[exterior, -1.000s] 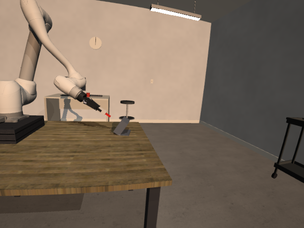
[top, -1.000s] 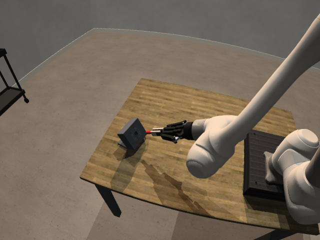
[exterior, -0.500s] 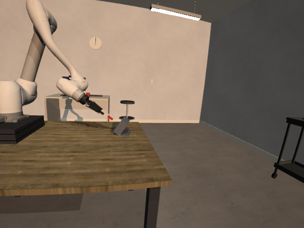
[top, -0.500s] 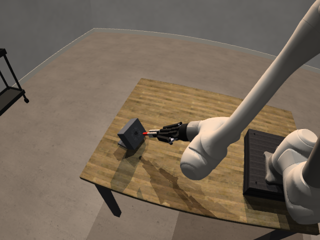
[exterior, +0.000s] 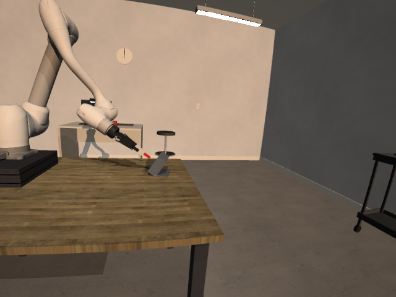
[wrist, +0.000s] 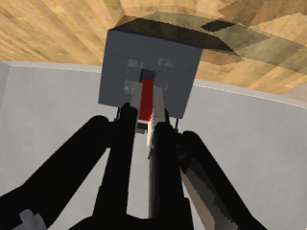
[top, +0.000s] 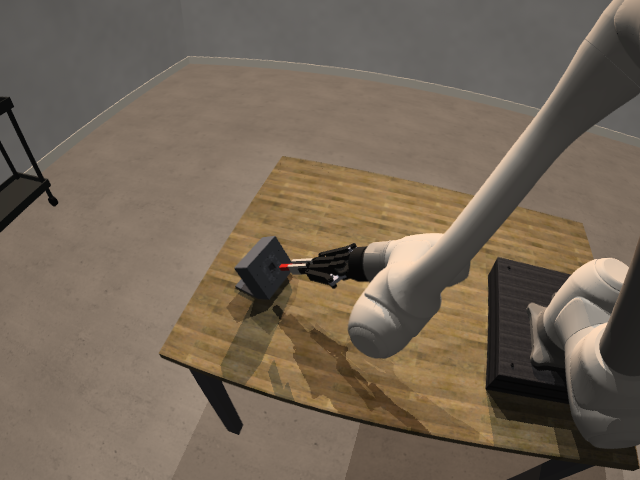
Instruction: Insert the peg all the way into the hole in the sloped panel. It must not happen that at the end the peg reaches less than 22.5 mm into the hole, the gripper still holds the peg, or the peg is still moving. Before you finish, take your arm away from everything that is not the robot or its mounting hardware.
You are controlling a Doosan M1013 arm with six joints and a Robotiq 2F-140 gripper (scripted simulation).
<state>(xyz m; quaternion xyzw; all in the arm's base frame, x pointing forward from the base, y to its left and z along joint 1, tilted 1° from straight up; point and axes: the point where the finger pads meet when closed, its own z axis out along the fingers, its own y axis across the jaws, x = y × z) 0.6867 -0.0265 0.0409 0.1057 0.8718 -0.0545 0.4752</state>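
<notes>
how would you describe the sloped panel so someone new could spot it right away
Start at the wooden table and go to the end far from the arm's black base. There a small dark grey square panel leans on a flat foot. It is the only tilted block on the table, with a hole in the middle of its face and the red tip of the peg held in the tool right at that hole.

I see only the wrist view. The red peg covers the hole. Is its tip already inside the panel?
Observer: Not visibly. In the exterior view the peg has its red tip just short of the sloped panel, near its upper edge.
Operator: Is the grip secure?
Observer: The gripper is shut on the peg's rear part; the front end sticks out.
Operator: Is the panel near the table edge?
Observer: Yes, the top view shows it close to the table side farthest from the robot's base.
</notes>
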